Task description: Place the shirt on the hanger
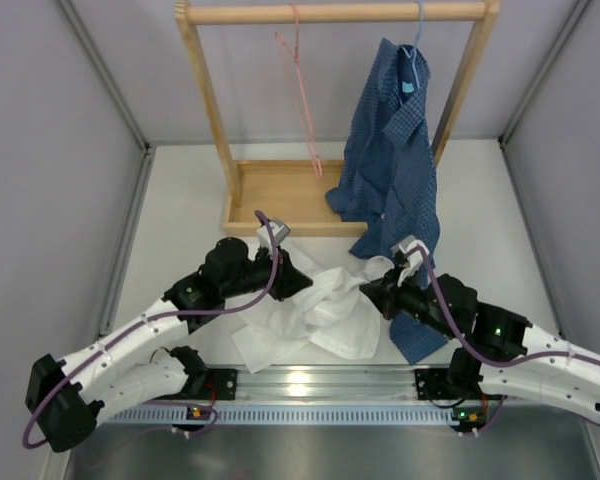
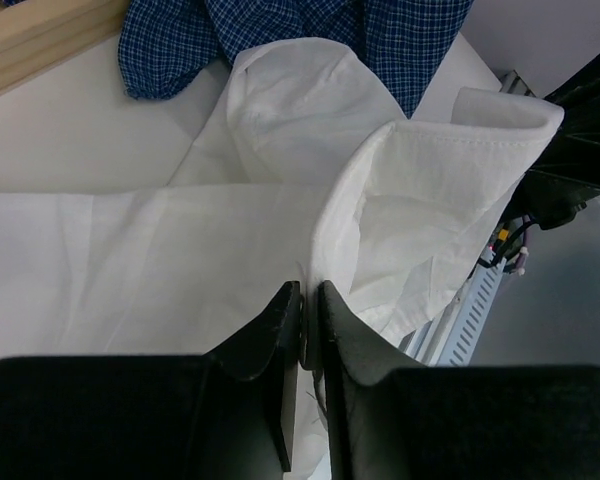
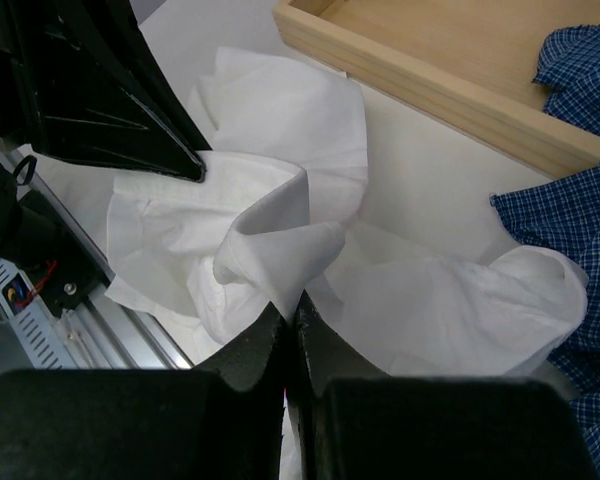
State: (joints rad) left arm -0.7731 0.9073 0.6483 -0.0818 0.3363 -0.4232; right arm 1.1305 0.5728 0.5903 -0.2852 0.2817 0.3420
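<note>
2 grippers meet over the shirt [image 1: 325, 315], which lies crumpled on the table [image 1: 180, 230] just beyond the metal rail [image 1: 310, 385] that carries the arm bases. The left gripper [image 2: 308, 300] has its jaws drawn nearly together, with a raised edge of the white fabric pinched between them. The right gripper [image 3: 290, 312] has its jaws closed, with a fold of the same shirt caught at their tips. They face each other from either side of the heap, near but apart. Farther back on the right, a dark blue checked shirt [image 1: 390, 170] hangs from a light blue hanger [image 1: 418, 25], its lower part lying on the table against the white shirt. The hanger [image 1: 304, 100], thin pink wire, hangs from the top bar of the wooden rack [image 1: 207, 100] at the far end, left of the checked shirt and well apart from the white one.
</note>
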